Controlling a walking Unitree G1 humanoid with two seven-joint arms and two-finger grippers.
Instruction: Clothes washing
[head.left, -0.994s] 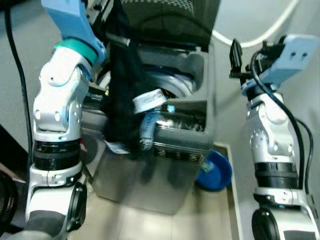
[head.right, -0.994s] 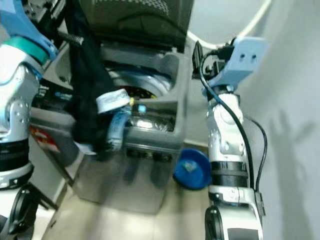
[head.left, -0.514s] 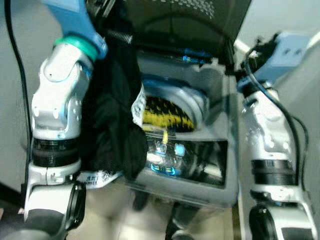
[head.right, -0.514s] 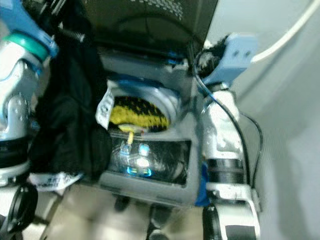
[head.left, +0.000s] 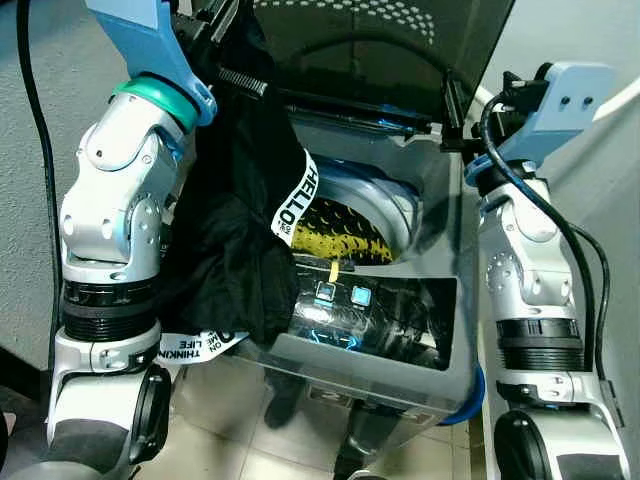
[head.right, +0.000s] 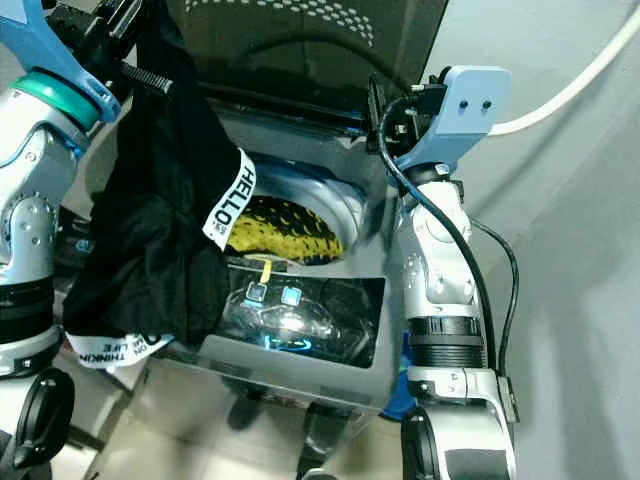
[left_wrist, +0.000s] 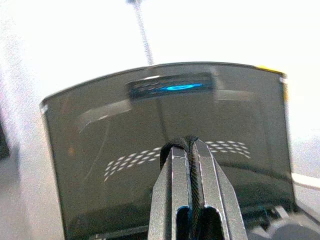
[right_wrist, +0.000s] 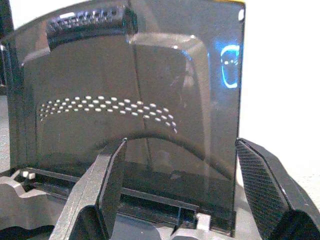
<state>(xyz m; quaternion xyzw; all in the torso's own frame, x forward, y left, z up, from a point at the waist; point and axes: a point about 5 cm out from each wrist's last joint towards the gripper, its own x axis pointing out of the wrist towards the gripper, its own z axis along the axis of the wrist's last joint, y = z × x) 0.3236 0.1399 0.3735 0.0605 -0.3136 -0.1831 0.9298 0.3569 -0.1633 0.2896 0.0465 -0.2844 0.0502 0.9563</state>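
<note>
- The black garment (head.left: 235, 240) hangs at the left of the frame, over the open washing machine (head.left: 400, 350).
- The left gripper (left_wrist: 190, 150) is pinched tight on it.
- The right gripper (right_wrist: 185, 175) is wide apart, holding nothing.
- The black garment is not in the drum.
- Its white band (head.left: 297, 200) reads "HELLO".

Head eyes look down on the washer (head.left: 380, 330).
Both wrist cameras face its raised lid (right_wrist: 135, 100) from near.
</note>
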